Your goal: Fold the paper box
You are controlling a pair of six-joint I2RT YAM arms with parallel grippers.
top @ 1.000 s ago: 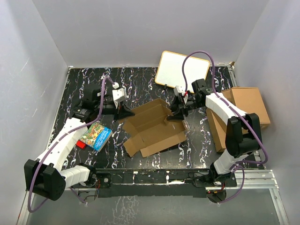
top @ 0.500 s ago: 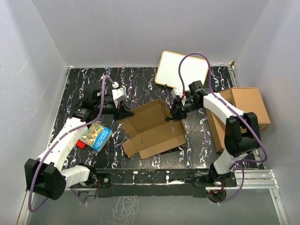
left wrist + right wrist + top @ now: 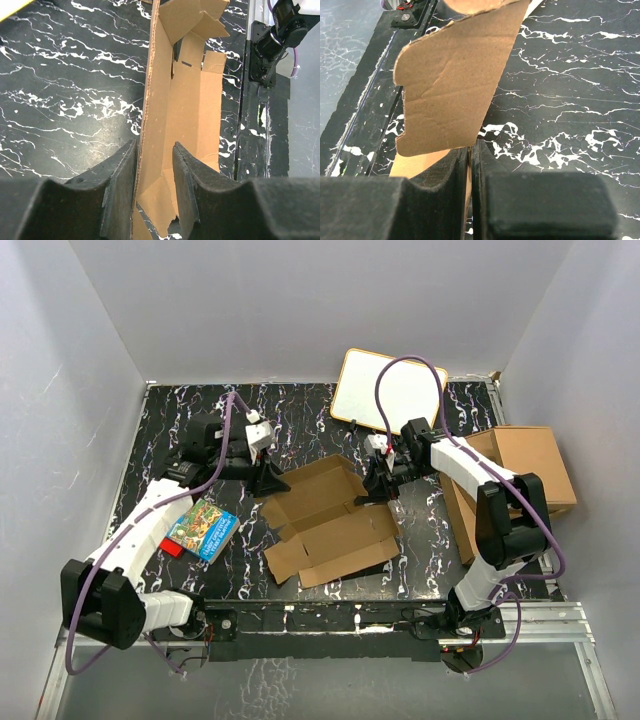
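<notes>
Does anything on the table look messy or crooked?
Yes. The paper box sits lopsided, half folded, flaps sticking out unevenly. The picture book lies crooked at the left, on top of something red. The white board at the back is tilted too.

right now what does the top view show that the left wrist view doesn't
Only the top view: the book and the cardboard pile on the right.
Only the left wrist view: the left gripper open, its fingers on either side of a raised wall of the box, not pinching it.
Both: the box, partly folded, on the table.
</notes>
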